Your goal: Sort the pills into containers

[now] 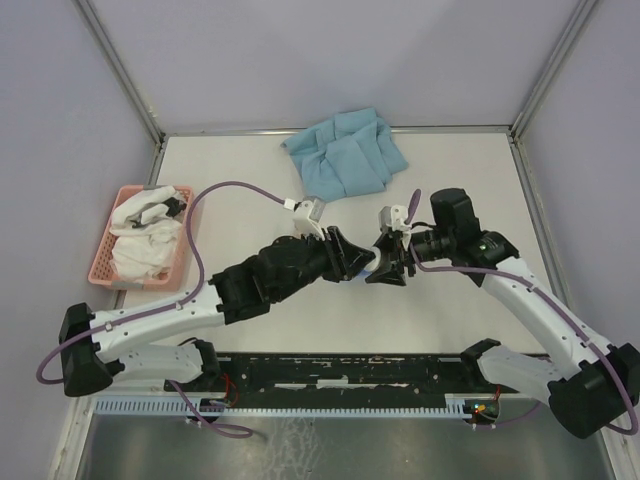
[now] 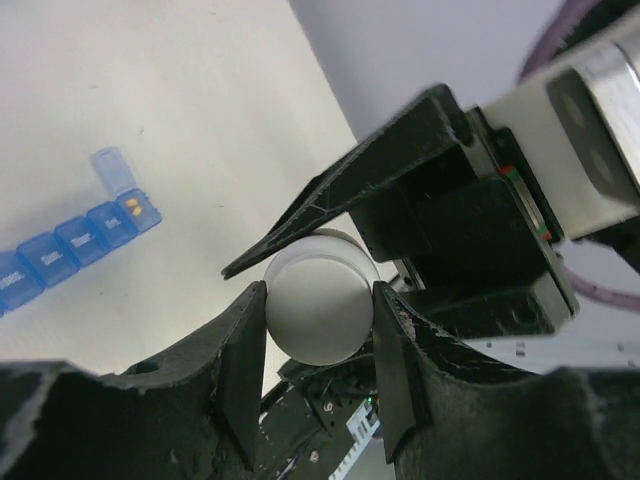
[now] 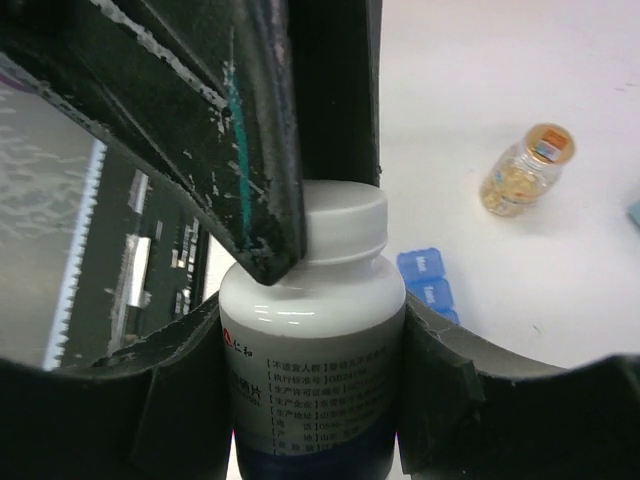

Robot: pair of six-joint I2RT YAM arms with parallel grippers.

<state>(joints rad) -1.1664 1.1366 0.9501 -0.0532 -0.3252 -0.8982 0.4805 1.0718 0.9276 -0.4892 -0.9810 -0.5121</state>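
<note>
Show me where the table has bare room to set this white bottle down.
Bare: the right side of the table, between the cloth and the right edge; also the far left, between cloth and basket. Crowded: the centre, where the bottle is held above the organiser, a small amber bottle nearby.

A pink basket (image 1: 104,246) is sitting at the left edge of the white worktop (image 1: 400,322). White cloths (image 1: 140,256) are lying bunched up inside the basket. A crumpled blue cloth (image 1: 345,155) is lying well to the right of the basket, farther back.
</note>
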